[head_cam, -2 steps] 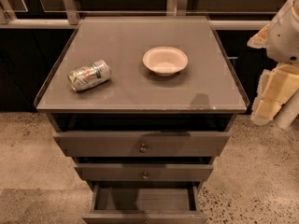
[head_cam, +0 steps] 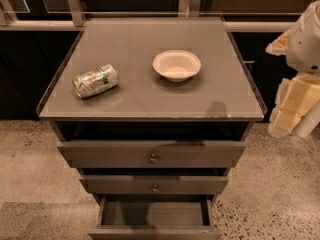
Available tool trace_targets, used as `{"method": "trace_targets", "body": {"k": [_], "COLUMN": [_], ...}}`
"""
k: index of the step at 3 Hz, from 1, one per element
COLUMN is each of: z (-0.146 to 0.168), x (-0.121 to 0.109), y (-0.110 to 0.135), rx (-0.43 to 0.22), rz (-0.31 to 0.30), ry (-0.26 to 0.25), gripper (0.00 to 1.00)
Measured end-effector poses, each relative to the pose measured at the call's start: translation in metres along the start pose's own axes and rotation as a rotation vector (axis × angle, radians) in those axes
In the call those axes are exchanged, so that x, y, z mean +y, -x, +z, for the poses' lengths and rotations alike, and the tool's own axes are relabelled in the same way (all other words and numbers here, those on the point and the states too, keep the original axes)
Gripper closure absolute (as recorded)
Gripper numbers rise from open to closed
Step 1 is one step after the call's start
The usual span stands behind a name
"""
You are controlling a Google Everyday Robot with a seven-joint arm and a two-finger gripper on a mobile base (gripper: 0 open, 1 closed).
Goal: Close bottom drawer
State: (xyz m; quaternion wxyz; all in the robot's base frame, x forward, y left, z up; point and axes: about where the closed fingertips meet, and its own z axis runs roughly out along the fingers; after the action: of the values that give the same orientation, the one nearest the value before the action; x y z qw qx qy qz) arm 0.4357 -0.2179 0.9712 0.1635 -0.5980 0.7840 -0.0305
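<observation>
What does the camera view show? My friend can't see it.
The bottom drawer of a grey cabinet stands pulled open. On top lie a can on its side and a bowl; the robot's pincer is at the right edge.

We find no word, number or sign that we can read here. The drink can (head_cam: 96,81), lying on its side on the table (head_cam: 150,104), carries a printed label in green, red and white, but its lettering is too blurred for us to tell a brand. The gripper (head_cam: 292,106) hangs at the right edge of the view, just beside the table's right side, above the speckled floor.
</observation>
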Motion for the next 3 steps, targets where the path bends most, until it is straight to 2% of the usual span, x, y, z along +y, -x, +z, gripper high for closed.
{"method": "trace_targets", "body": {"k": [1, 2, 3], "z": [0.018, 0.074, 0.148], "x": [0.029, 0.071, 0.105], "y": [-0.009, -0.028, -0.041], "rx": [-0.086, -0.234, -0.325], "rz": [0.065, 0.239, 0.387], "ry": [0.003, 0.054, 0.132], "gripper": [0.0, 0.0, 0.0]}}
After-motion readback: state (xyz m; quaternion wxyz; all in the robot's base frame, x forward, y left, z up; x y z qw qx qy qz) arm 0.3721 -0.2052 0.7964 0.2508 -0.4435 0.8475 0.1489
